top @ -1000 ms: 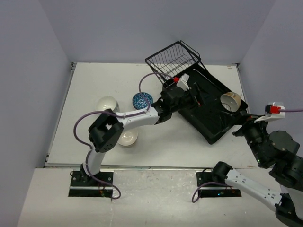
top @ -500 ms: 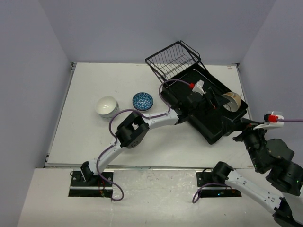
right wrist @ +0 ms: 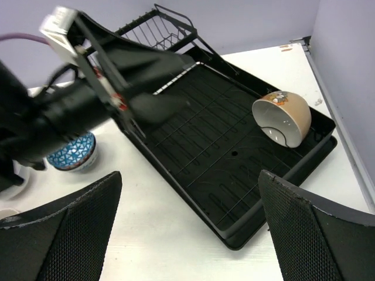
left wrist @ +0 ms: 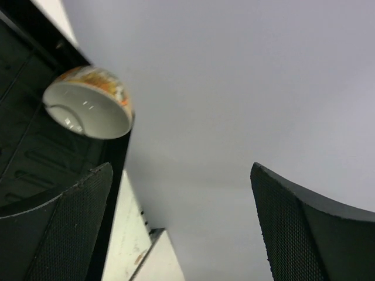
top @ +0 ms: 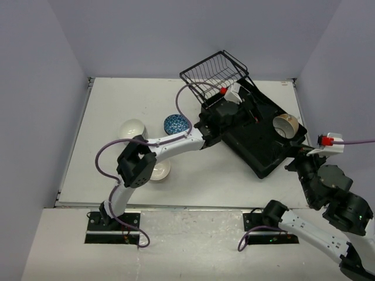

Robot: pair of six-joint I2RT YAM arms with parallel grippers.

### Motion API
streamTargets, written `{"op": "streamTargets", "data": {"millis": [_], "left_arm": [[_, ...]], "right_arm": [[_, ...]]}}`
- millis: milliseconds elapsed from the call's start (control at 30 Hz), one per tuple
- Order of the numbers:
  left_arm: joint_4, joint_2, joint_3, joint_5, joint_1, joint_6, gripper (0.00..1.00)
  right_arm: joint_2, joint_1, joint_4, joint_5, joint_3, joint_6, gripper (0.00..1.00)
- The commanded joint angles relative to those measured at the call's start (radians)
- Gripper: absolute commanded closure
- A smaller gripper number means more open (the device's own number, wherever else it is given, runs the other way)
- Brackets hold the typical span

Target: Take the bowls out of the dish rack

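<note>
From above, the dish rack (top: 263,153) lies slantwise on the white worktop (top: 105,105), its wire basket (top: 214,71) tilted up at the far end. One orange-sided bowl (top: 286,124) lies tipped on its side inside the rack, in the corner at the end away from the basket. Off the rack's left side, a blue patterned bowl (top: 176,124) sits closest, a white bowl (top: 132,129) beyond it, and another pale bowl (top: 158,171) is half covered by the elbow of the left arm (top: 176,141). That arm reaches over the rack's basket end and hides part of the floor there. A white camera mount with a red cable plug rides on its wrist, and any writing on it is too small to read. In the left wrist view, the left fingers (left wrist: 58,234) stand wide apart and grip nothing, with the orange bowl (left wrist: 88,108) ahead against the rack's rim (left wrist: 114,158) and grey wall behind. In the right wrist view, the right fingers (right wrist: 58,234) are likewise spread and empty, off the rack's near side. The bowl (right wrist: 282,119) shows its white inside and a small printed pattern outside, unreadable. The blurred left arm (right wrist: 88,105) crosses the rack's left half, and the blue bowl (right wrist: 73,153) sits just left of the rack (right wrist: 193,175).
</note>
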Motion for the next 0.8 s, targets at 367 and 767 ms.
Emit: {"op": "streamTargets", "data": {"millis": [367, 767], "left_arm": [[-0.271, -0.693, -0.437, -0.296, 0.127, 0.329, 0.00], [-0.993, -1.212, -0.532, -0.646, 0.190, 0.498, 0.00]], "right_arm": [[0.411, -0.106, 0.033, 0.173, -0.021, -0.264, 0.01], [0.803, -0.451, 0.529, 0.118, -0.132, -0.738, 0.01]]}}
